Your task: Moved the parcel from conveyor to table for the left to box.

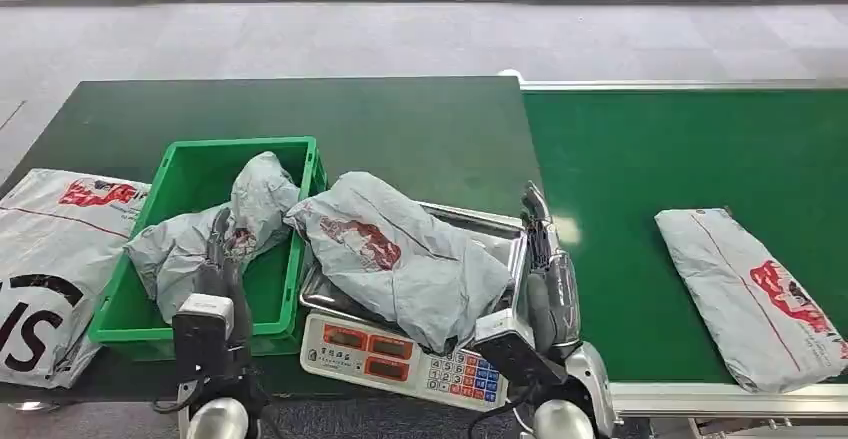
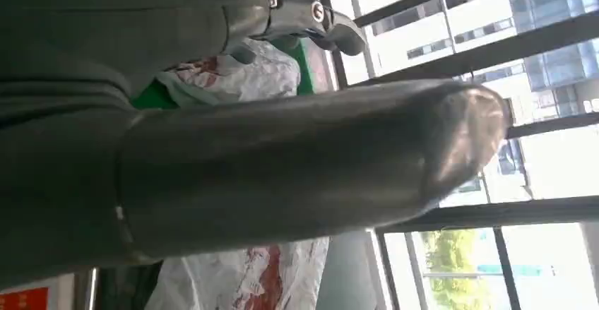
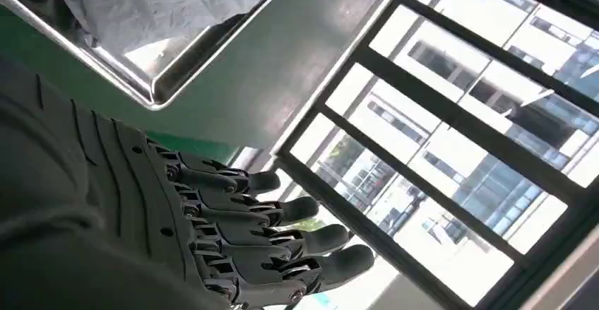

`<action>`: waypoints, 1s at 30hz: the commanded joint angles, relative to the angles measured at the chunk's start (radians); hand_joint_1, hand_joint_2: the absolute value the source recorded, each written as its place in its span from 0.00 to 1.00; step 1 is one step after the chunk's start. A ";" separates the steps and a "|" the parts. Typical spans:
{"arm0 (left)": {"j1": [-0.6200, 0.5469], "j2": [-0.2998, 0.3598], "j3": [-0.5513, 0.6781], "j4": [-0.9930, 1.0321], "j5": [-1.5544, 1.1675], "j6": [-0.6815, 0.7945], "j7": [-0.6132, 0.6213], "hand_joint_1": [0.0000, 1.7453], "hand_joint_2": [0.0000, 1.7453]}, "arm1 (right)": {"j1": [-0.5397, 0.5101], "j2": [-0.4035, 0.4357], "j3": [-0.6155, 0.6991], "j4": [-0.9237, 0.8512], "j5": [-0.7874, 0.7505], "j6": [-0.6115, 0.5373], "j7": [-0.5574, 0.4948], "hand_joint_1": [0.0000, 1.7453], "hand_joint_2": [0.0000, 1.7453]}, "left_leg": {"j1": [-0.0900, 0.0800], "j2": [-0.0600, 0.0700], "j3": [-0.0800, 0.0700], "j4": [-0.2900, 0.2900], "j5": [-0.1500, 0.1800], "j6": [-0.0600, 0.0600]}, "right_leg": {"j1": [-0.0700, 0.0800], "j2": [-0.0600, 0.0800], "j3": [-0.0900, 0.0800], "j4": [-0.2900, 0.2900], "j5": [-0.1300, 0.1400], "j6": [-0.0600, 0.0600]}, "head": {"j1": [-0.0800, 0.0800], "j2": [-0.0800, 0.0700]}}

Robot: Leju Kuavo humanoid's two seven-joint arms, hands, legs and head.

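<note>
Nearest cam: 2 silver arms w/ dark hands, coming up from lower edge. Left hand (image 1: 222, 259) raised over near part of green plastic crate (image 1: 180, 174), fingers against grey crumpled poly mailer parcel in crate (image 1: 215, 234); can't tell if gripping or just touching, thumb fills the wrist view. Right hand (image 1: 545, 249) upright just beside right rim of steel scale tray (image 1: 512, 231), fingers straight, held close side by side, holding nothing; same fingers (image 3: 297, 236) seen extended and empty in right wrist view, tray edge nearby (image 3: 152, 91).

White electronic scale w/ 3 red displays and keypad (image 1: 400, 359) on dark green worktop (image 1: 400, 129), between the 2 arms. On its tray: grey poly mailer parcel w/ red print (image 1: 400, 259), bulky, draped across tray and overhanging toward keypad.

Parcel count: 4 grey mailers total. 1 in crate, 1 on scale, 1 large flat white-grey mailer w/ red + black lettering (image 1: 50, 249) on worktop left of crate, touching crate's side, 1 flat grey mailer w/ red logo (image 1: 755, 294) on bright green conveyor belt (image 1: 680, 159), right side, well apart from right hand.

1 crate, 1 scale, 1 conveyor. Grey floor and window frames beyond.
</note>
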 commanded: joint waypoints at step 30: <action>-0.349 0.117 -0.525 0.603 -0.688 -0.162 0.137 1.00 1.00 | 0.090 -0.001 -0.114 -0.053 -0.100 0.062 -0.149 0.00 0.00 | 0.000 0.001 0.002 -0.002 0.001 0.000 | 0.000 -0.001 0.002 -0.002 0.001 0.000 | 0.000 0.000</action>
